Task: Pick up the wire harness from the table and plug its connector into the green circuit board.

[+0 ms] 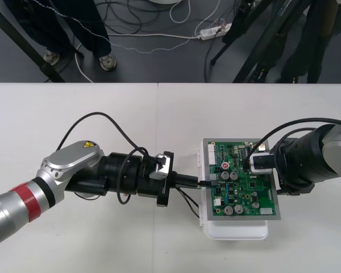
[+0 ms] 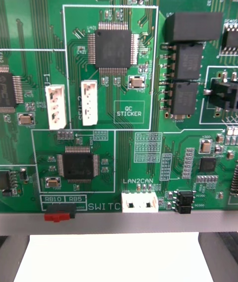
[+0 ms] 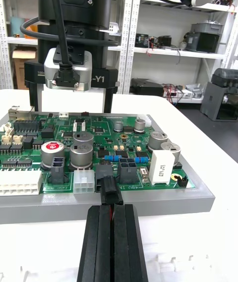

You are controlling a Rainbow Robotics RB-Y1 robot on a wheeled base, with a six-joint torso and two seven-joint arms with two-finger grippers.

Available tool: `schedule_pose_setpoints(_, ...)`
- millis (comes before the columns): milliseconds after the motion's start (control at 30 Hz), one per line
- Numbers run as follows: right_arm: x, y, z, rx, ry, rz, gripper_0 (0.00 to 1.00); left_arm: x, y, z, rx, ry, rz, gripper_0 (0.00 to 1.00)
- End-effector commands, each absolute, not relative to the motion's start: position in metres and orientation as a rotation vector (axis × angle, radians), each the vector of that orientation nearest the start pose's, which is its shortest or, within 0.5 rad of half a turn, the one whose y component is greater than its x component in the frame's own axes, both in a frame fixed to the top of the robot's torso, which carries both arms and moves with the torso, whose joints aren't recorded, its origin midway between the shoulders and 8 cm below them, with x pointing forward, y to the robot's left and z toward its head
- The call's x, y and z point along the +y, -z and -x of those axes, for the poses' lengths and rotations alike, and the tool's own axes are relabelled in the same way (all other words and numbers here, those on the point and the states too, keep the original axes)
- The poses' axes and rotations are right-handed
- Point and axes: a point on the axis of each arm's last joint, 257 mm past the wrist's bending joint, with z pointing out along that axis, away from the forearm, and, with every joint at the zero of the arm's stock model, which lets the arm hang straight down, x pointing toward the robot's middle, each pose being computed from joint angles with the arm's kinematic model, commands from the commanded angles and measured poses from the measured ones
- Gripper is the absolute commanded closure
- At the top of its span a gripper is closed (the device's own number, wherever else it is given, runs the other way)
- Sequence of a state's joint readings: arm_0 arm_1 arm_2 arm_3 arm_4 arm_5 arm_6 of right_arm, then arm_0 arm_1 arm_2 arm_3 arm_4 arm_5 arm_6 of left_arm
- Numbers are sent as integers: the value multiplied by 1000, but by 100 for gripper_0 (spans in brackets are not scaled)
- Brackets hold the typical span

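We cannot settle whether the plug (image 3: pixel 109 189) is fully home. Its black body lies across the grey rim (image 3: pixel 163 202) at the board (image 1: pixel 241 185)'s left edge, its tip against a black socket (image 3: pixel 103 170) there, and the joint itself is too dark to read. The left gripper (image 3: pixel 113 210) lies level just off that edge, its fingers (image 3: pixel 96 245) clenched on the harness (image 3: pixel 117 211), with a red wire showing in the slit between them; the rest of the grasp is hidden. From above, thin dark wires (image 1: pixel 188 202) loop out beside the board's left edge, and we cannot follow them to their other end. The right gripper (image 3: pixel 73 106) hangs just off the board's right edge, released, with its fingers spread wide. Their tips are hidden behind the board's parts in the left wrist view and cut off at the corners in its own. On its body we read "-Y1", the start covered by its camera (image 3: pixel 66 71). On the board we read "QC STICKER", "LAN2CAN" over a white connector (image 2: pixel 140 203), "RB10" and "RB5" over a red switch (image 2: pixel 58 216), and "SWITC", its end cut off by that connector; the finer print is too small. A yellow warning sticker (image 1: pixel 88 144) sits on the left arm, its symbol unclear. The board rests on a white base (image 1: pixel 238 231) on the table (image 1: pixel 74 105).
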State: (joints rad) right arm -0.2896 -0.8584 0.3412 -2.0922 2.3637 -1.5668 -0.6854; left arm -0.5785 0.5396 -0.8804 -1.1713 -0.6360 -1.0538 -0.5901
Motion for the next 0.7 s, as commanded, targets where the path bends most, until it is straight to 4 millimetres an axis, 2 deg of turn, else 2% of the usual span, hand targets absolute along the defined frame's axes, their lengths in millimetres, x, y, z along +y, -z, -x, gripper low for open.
schedule_pose_setpoints(33, -243, 267, -388, 1970, 302, 2013, 0, -72, 234, -341, 963, 1036, -1439, 100)
schedule_pose_setpoints(433, -236, 265, -384, 1955, 274, 2021, 0, -72, 232, -343, 939, 1008, -1440, 100)
schedule_pose_setpoints(700, -231, 265, -381, 1938, 255, 2034, 0, -80, 218, -332, 874, 1013, -1447, 100)
